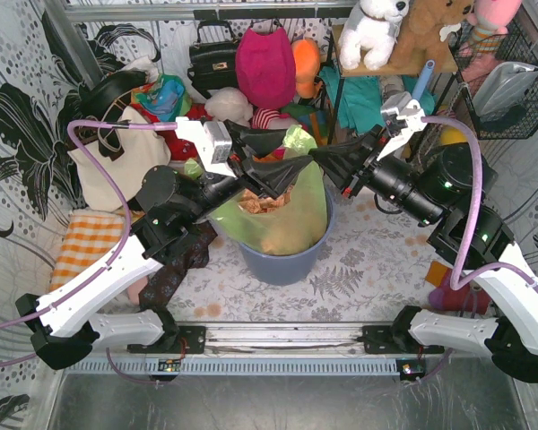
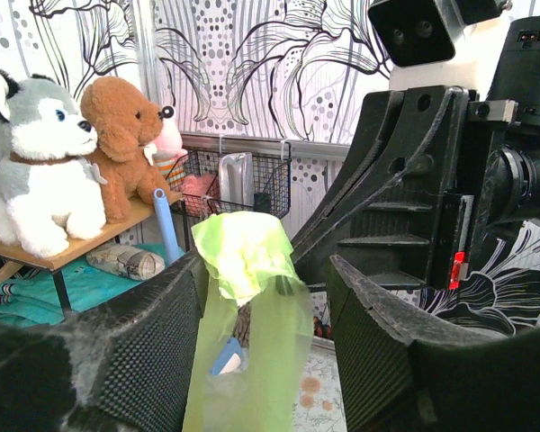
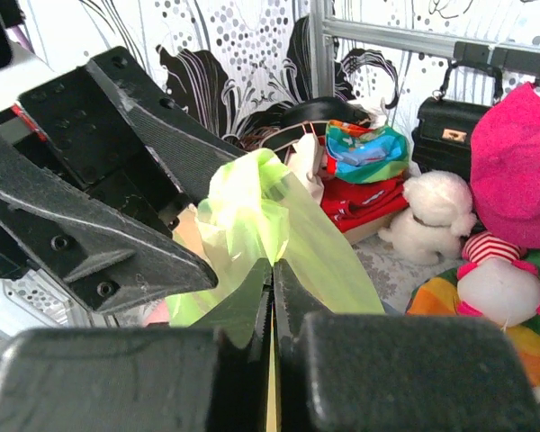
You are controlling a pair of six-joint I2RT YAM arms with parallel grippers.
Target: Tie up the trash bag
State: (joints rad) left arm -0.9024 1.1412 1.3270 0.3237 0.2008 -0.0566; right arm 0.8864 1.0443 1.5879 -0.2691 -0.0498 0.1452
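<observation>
Rising between the spread left gripper [image 2: 263,297] jaws, trash bag [image 2: 247,252] neck, seemingly pinched by clamped right gripper [image 3: 272,281].

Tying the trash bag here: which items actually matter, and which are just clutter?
Job:
- trash bag
- right gripper, shut on the bag's top film
- left gripper, open, with a bag flap between its jaws

Clutter:
- blue-grey bin (only holds the bag)
- magenta bag
- husky plush
- black handbag
- orange checked cloth

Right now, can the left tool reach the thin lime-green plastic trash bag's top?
Probably yes: the left tool is open, and the top of the trash bag hangs between its fingers, nothing blocking.
</observation>
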